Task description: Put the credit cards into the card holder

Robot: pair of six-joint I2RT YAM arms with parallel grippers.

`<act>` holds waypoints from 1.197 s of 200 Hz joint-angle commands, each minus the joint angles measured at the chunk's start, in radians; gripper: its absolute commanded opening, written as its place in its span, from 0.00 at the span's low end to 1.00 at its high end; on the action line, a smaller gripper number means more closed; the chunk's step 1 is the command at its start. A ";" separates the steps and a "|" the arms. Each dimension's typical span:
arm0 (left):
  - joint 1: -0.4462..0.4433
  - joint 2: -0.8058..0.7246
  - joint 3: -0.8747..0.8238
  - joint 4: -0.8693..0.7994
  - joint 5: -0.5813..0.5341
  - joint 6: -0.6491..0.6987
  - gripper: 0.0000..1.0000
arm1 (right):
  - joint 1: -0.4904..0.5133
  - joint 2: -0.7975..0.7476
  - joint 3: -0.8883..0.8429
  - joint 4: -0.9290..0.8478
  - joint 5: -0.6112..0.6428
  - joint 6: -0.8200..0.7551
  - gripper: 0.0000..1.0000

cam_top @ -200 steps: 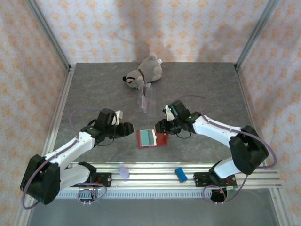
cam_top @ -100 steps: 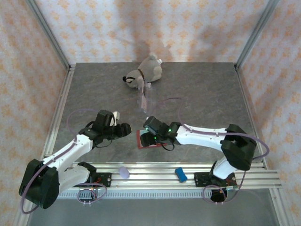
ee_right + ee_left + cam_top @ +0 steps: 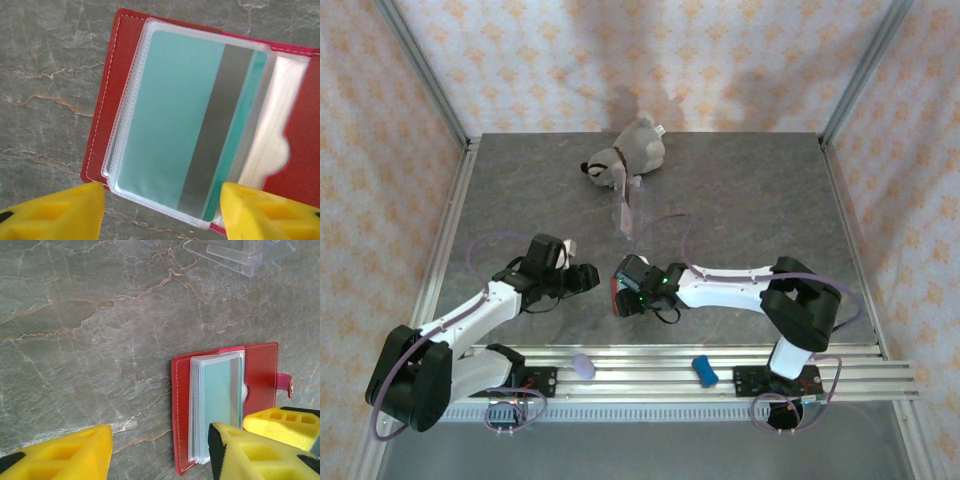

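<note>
The right gripper (image 3: pixel 160 220) hangs spread wide over the red card holder (image 3: pixel 106 100) mid-frame, teal credit card (image 3: pixel 170 115) in its clear sleeve (left gripper (image 3: pixel 157 455) equally wide), so closing carelessly might snag loose sleeves or shove it.

The right arm (image 3: pixel 740 285) lies stretched low and leftward from its base, elbow bent close by the base. The right end effector (image 3: pixel 620 292) faces downward with its two yellow fingers (image 3: pixel 50 212) spread wide. The left arm (image 3: pixel 470 315) angles forward and rightward, bringing the left end effector (image 3: pixel 586 279) just beside the right end effector with a small gap between them, its own fingertips (image 3: pixel 55 455) also parted wide.
</note>
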 commanded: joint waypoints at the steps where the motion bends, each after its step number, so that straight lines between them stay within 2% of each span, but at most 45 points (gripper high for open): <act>1: 0.008 -0.016 -0.020 0.034 0.010 0.002 0.55 | -0.009 0.017 0.002 0.028 -0.007 0.009 0.61; 22: 0.008 -0.008 -0.009 0.028 0.028 0.003 0.54 | -0.014 0.012 0.000 0.016 -0.006 0.007 0.57; 120: 0.008 0.028 0.007 0.054 0.068 -0.003 0.54 | -0.051 -0.010 -0.076 0.069 -0.033 0.003 0.57; 169: 0.007 0.050 -0.001 0.105 0.123 -0.026 0.54 | -0.105 -0.034 -0.163 0.200 -0.165 0.029 0.58; 192: -0.006 0.060 -0.012 0.161 0.144 -0.046 0.54 | -0.129 -0.051 -0.207 0.266 -0.233 0.047 0.61; 239: -0.058 0.093 0.002 0.240 0.190 -0.081 0.54 | -0.213 -0.034 -0.318 0.490 -0.413 0.119 0.63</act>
